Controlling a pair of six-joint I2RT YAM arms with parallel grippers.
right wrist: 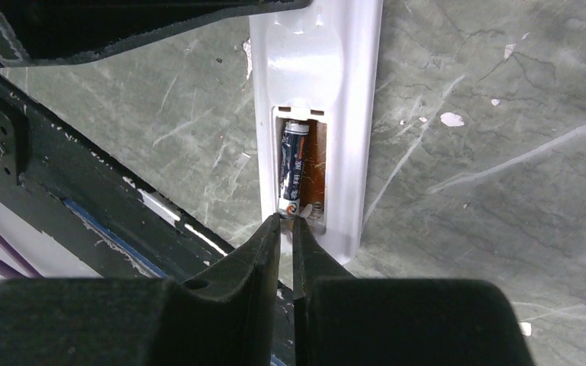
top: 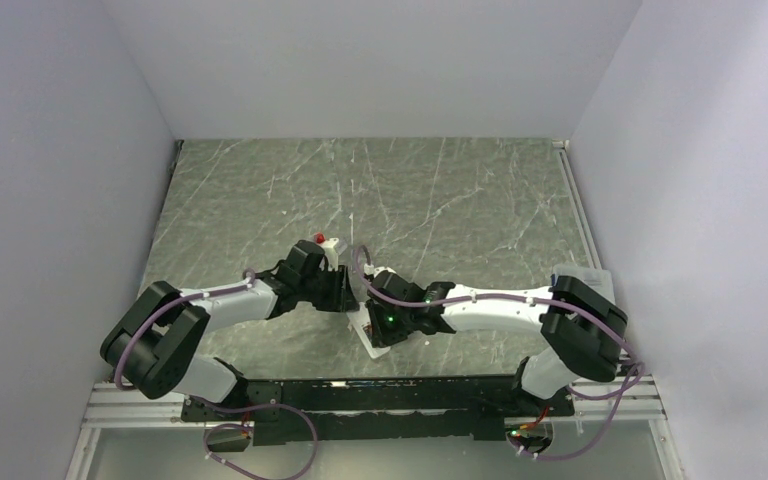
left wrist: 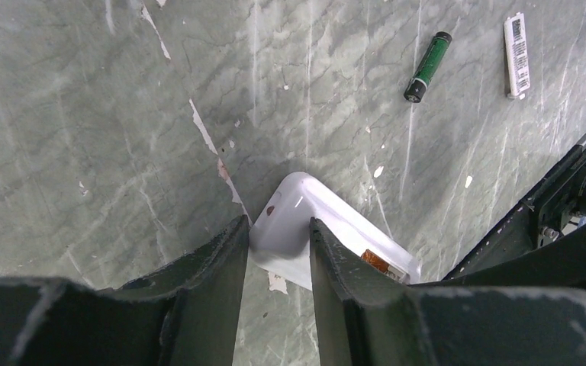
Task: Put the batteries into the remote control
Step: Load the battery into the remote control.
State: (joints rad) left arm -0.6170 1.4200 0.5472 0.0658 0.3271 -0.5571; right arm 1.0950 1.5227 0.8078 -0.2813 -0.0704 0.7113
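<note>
Marble table point(top: 410, 190): left gripper point(left wrist: 278, 225) clamped on remote control point(left wrist: 296, 204); right gripper point(right wrist: 286, 219) jaws nearly together at 1 seated battery point(right wrist: 293, 171).

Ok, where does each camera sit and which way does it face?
Top external: above, behind the bases, facing down at the table; left arm and right arm show.
Left wrist: wrist-mounted, looking down past the left gripper at the remote control.
Right wrist: wrist-mounted, looking past the right gripper at a battery in the remote control.
Both wrist views share the remote control.
</note>
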